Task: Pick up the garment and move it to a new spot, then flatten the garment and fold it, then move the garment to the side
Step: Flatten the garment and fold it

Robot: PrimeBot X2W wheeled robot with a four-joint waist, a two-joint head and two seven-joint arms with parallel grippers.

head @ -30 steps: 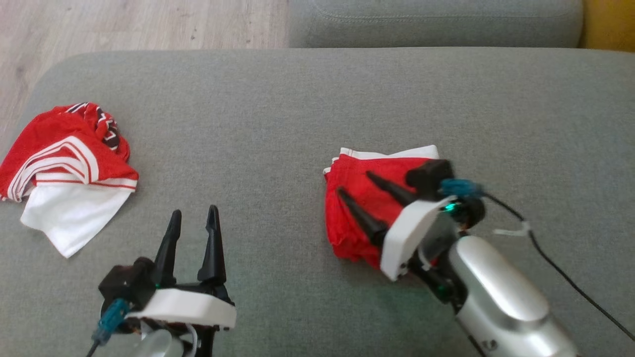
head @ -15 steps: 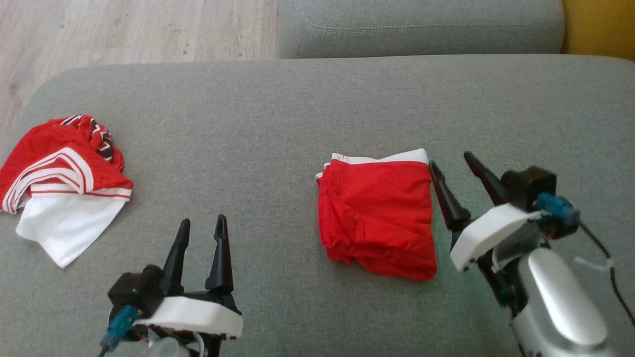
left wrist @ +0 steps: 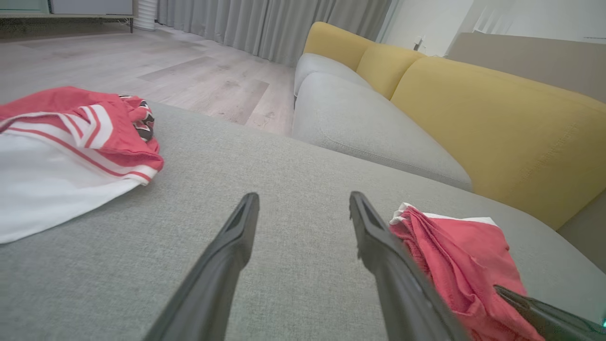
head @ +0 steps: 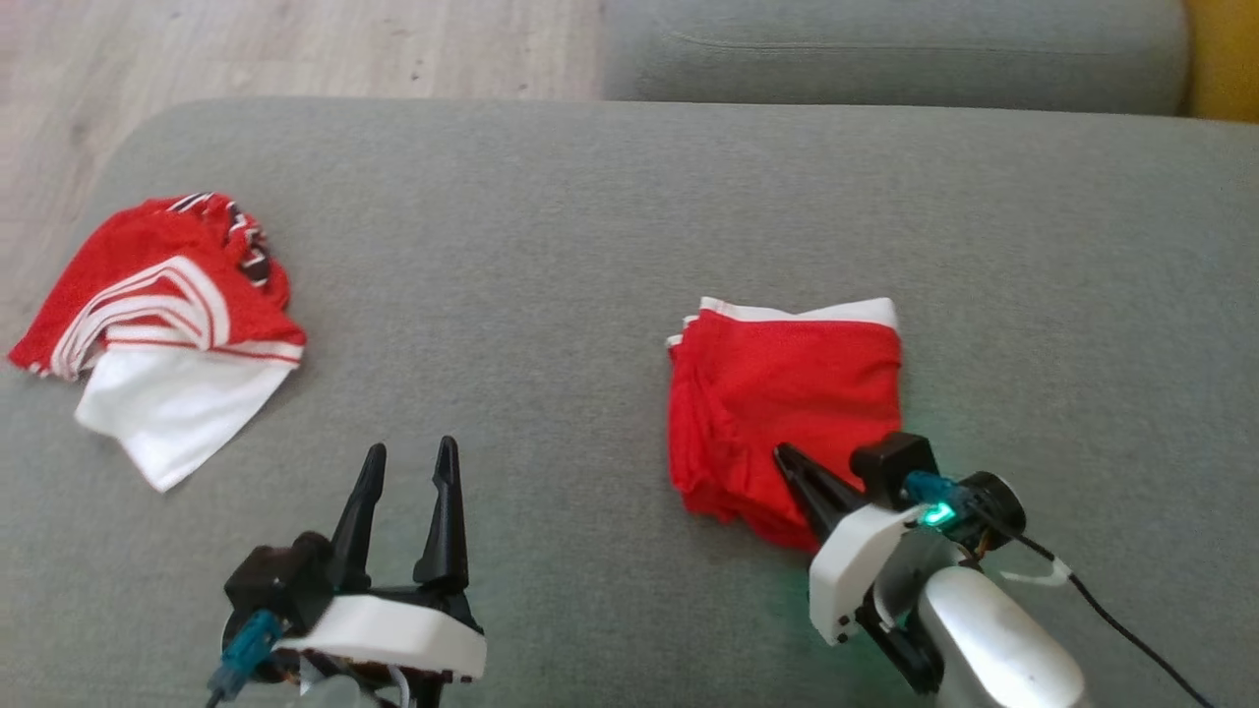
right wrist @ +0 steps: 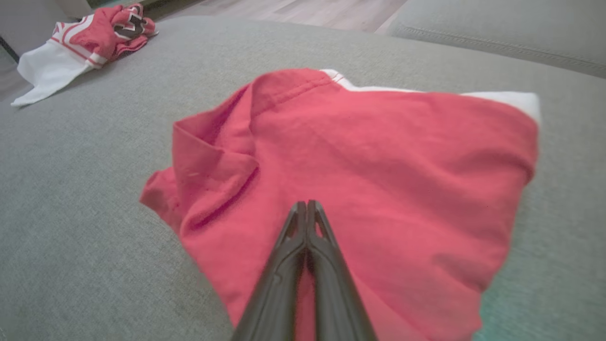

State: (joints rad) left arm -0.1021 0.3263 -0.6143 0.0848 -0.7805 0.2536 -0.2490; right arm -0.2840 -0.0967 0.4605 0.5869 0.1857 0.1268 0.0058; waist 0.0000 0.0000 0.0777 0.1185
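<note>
The garment (head: 787, 393), red with a white band along its far edge, lies folded on the grey sofa seat (head: 590, 216), right of centre. My right gripper (head: 784, 454) is shut, its fingers pressed together and pointing across the garment's near edge; no cloth shows between them. In the right wrist view the closed tips (right wrist: 307, 204) lie over the red garment (right wrist: 378, 151). My left gripper (head: 411, 447) stands open at the lower left with nothing between its fingers. From the left wrist, this gripper (left wrist: 304, 196) points across bare seat, the garment (left wrist: 454, 255) to its right.
A second red and white garment (head: 167, 324) lies crumpled near the seat's left edge. Beyond the seat are a wooden floor (head: 246, 49), another grey cushion (head: 885, 49) and a yellow backrest (left wrist: 473, 118). A black cable (head: 1131, 629) trails from the right wrist.
My right gripper left the top of the garment, swung out past its right side, then came to its near edge and shut. The head camera shifted slightly. The left gripper stayed open.
</note>
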